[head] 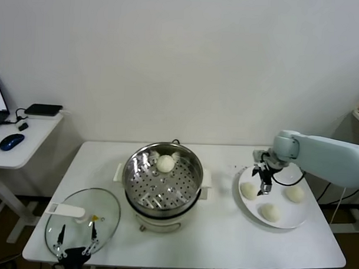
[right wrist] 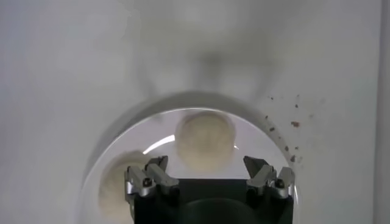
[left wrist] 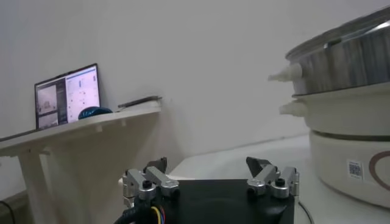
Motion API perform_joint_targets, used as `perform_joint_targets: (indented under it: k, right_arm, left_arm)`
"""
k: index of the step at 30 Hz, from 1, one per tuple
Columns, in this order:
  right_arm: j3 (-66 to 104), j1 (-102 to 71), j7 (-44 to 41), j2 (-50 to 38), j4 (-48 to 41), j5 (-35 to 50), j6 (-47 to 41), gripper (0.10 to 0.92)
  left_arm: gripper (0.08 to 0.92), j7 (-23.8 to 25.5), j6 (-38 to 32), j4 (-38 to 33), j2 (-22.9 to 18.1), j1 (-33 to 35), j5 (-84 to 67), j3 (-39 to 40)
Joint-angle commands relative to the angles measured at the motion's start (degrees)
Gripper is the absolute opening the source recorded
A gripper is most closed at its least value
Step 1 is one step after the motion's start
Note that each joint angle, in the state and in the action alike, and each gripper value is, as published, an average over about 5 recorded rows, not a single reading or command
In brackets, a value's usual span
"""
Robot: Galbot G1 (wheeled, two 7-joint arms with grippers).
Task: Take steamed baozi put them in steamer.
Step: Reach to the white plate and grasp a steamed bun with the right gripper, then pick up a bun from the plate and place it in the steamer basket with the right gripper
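Observation:
The steel steamer (head: 161,180) stands on its white pot base at the table's middle, with one baozi (head: 165,163) at its far side. Three more baozi lie on a white plate (head: 282,184) at the right: one to the left (head: 249,190), one at the front (head: 270,212) and one to the right (head: 295,194). My right gripper (head: 263,189) hangs open just above the plate beside the left baozi. In the right wrist view it (right wrist: 206,164) is open, with a baozi (right wrist: 205,137) between and beyond the fingertips and another (right wrist: 114,190) off to one side. My left gripper (head: 75,242) is open and empty at the front left.
A round glass lid (head: 82,221) with a white handle lies flat under my left gripper. The left wrist view shows that gripper (left wrist: 208,165), the steamer's side (left wrist: 341,55) and a side desk with a laptop (left wrist: 67,94). A blue mouse (head: 11,141) lies on that desk.

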Motion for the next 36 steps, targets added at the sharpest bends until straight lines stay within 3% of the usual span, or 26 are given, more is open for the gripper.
perform_joint_targets:
  k: [1,9,16,21,36]
  right_arm:
    - [5.39,-6.71,1.49,0.52,-3.02,-2.13,-0.77,0.823]
    - [6.49,-7.89,1.83,1.28,-3.87,-2.46,-0.87,0.819]
    - [6.13,-6.28,1.89,1.11,-2.86,-2.55,-0.91,0.722]
    - [2.48,-1.05,1.47,0.07,0.29,-1.32,-0.93,0.694]
    - [-19.59,38.16,-1.60,4.03,23.35,26.22,-7.45,0.687]
  left_arm:
    - [0.823,-0.01,0.06,-0.10,-1.42,0.02,0.05,-0.01]
    - [0.823,0.00,0.13,-0.16,-1.33,-0.08,0.13,0.05]
    - [0.823,-0.05,0.12,-0.46,-1.32,0.05,0.10,-0.14]
    - [0.823,-0.07,0.12,-0.91,-1.39,0.20,0.09,-0.19]
    - [0.823,0.18,0.41,-2.20,-1.45,0.79,0.23,0.27]
